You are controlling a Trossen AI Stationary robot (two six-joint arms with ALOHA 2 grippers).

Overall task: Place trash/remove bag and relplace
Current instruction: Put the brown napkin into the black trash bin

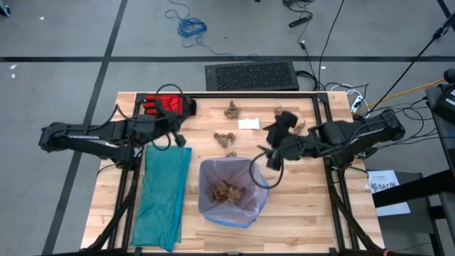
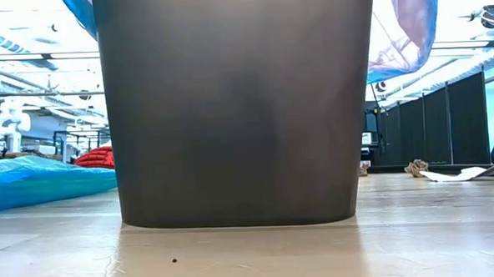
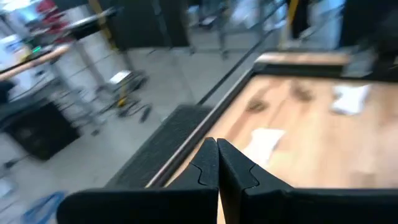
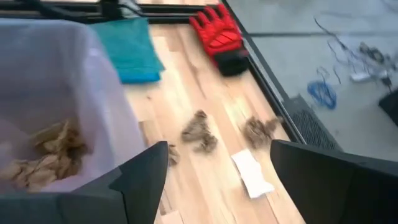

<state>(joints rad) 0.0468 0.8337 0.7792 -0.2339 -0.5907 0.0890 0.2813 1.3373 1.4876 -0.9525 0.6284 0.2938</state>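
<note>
The right gripper [image 1: 266, 155] hangs at frame centre beside the translucent pink-white plastic bag [image 1: 210, 204] holding crumpled brown paper wads [image 1: 227, 190] — fingers wide, empty; the left gripper [image 1: 180, 139] — fingers pressed together.

A lab: grey floor [image 1: 57, 35] strewn with cables [image 1: 190, 27]; framed workbench [image 1: 298, 213].
</note>
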